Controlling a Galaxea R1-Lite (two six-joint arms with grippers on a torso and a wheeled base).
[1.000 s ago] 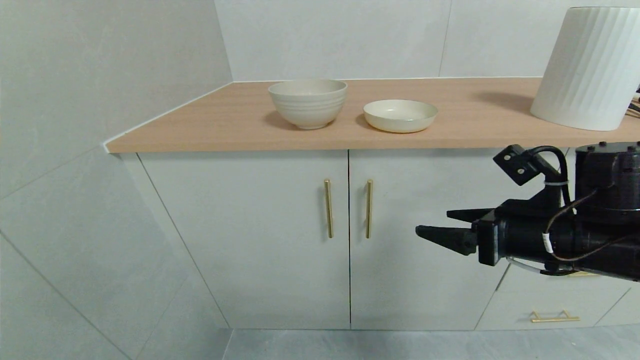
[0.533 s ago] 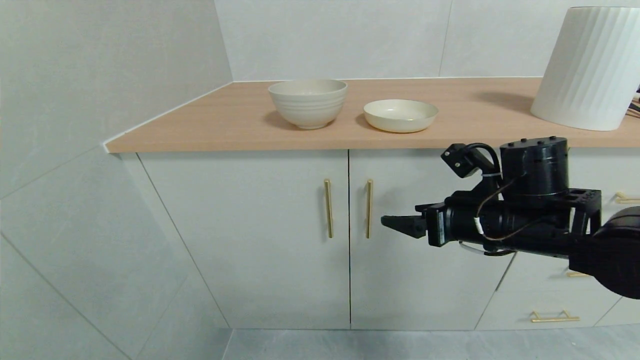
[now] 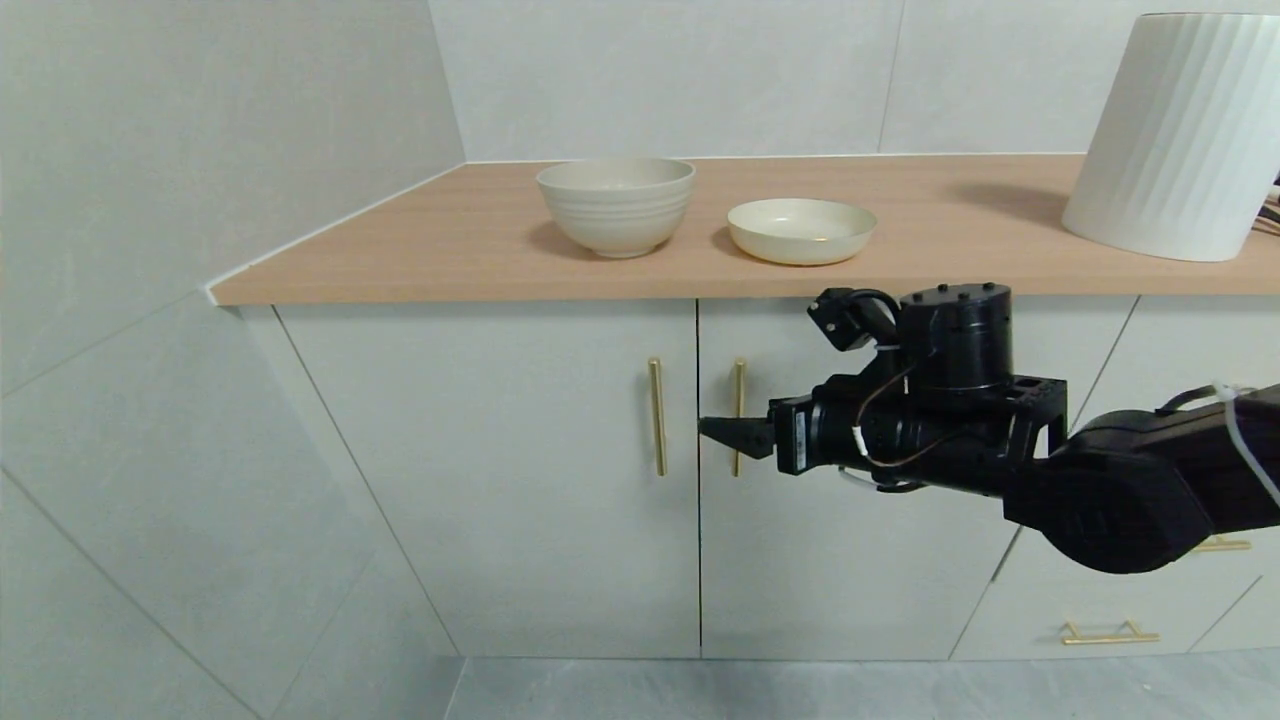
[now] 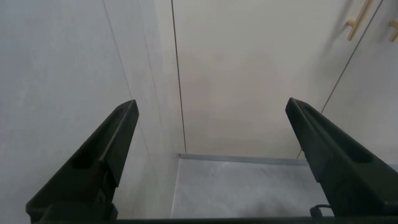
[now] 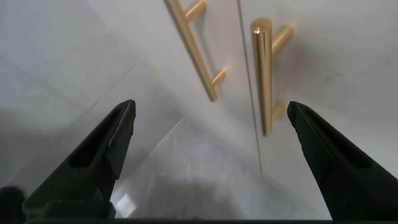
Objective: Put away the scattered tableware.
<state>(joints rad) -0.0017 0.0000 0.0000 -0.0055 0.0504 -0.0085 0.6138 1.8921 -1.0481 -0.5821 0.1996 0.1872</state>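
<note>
A deep cream bowl and a shallow cream plate stand side by side on the wooden countertop. Below it are two closed cabinet doors with vertical gold handles. My right gripper hangs level in front of the right door, its tip just beside that door's handle. In the right wrist view the right gripper is open, with the nearer gold handle between its fingers but farther off. My left gripper is open and empty, facing a cabinet panel and the floor.
A tall white ribbed vessel stands on the counter's right end. A tiled wall closes off the left side. Drawers with gold handles sit low at the right. Grey floor lies below the doors.
My right arm has swung left along the cabinet front, bringing the gripper from the right door's far side to its handle. Bowl and plate have not moved.
</note>
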